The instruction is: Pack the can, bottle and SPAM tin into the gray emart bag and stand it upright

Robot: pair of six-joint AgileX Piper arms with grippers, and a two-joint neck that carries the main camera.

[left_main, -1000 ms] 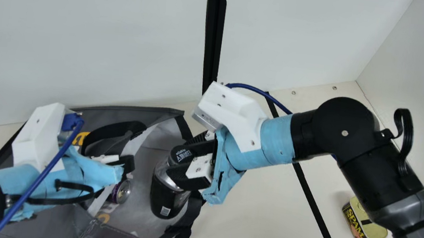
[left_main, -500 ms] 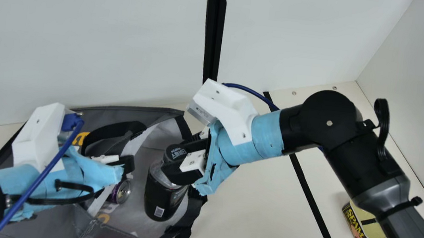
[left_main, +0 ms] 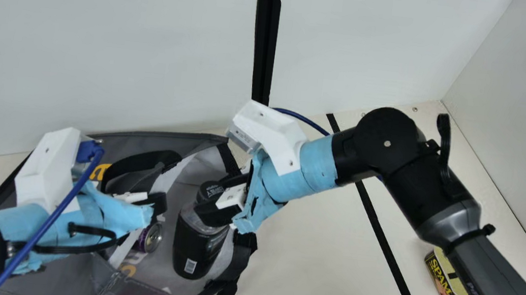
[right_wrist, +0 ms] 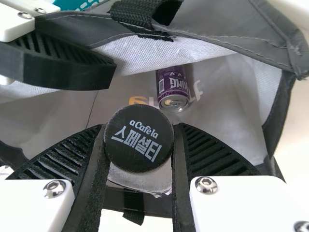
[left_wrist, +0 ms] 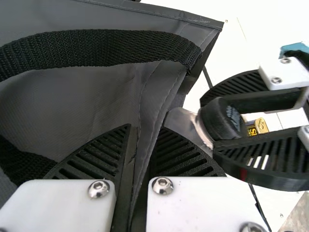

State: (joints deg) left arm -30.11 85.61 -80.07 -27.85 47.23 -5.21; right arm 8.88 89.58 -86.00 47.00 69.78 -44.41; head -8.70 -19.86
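Your right tool has carried the bottle farther left over the inside of the gray bag, your right forearm shifting left with it. It's clamped on the bottle at its capped top. Close by stands your left tool, pinched shut on the bag's edge, with the can in the bag between it and the bottle. Black straps trail beside the mouth; rightward you've got open counter, then a black strip, the SPAM tin partly hidden by that forearm, and white walls behind.
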